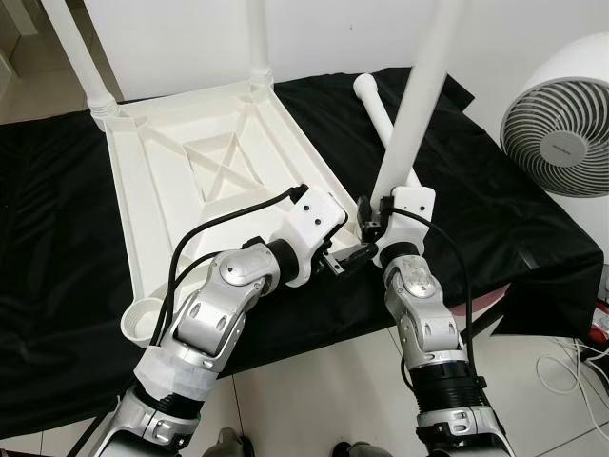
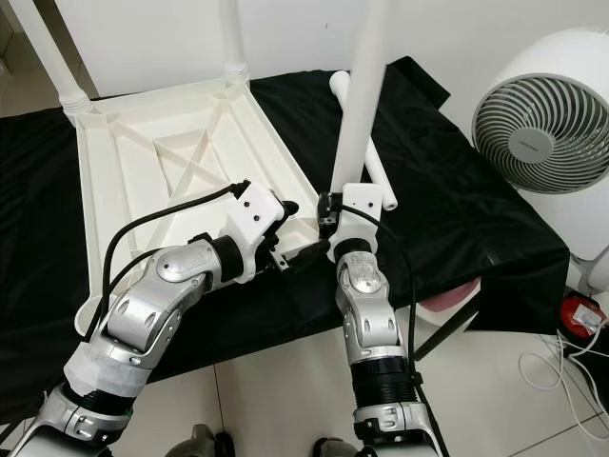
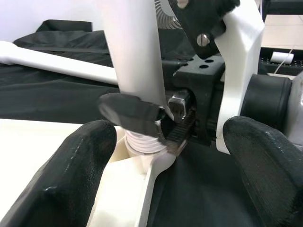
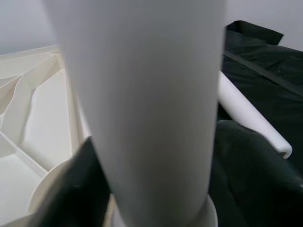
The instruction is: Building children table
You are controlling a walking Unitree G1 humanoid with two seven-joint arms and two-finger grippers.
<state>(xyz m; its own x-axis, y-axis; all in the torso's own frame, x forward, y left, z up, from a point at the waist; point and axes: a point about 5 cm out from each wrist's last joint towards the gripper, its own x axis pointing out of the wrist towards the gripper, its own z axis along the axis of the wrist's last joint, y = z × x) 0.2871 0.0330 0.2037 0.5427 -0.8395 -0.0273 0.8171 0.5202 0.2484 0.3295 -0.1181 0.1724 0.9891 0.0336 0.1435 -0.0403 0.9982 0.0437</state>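
A black cloth covers a low platform, and on it lies the white plastic children's tabletop, turned upside down so its ribbed underside with a crossed brace faces up. Two white plastic legs already stand upright in the tabletop's far corner sockets, while its near left corner socket is an open round cup with nothing in it. A third white tapered plastic leg rises, tilted slightly, from the tabletop's near right corner, its threaded base sitting at the socket there in the left wrist view. A fourth white leg lies flat on the cloth just past the tabletop's right edge. Well to the right of the tabletop stands a round white fan with a spiral grille. The right gripper is clamped around the lower end of the tilted leg, one black finger on each side. The left gripper hovers just beside that same corner, its black fingers spread wide apart and holding nothing.
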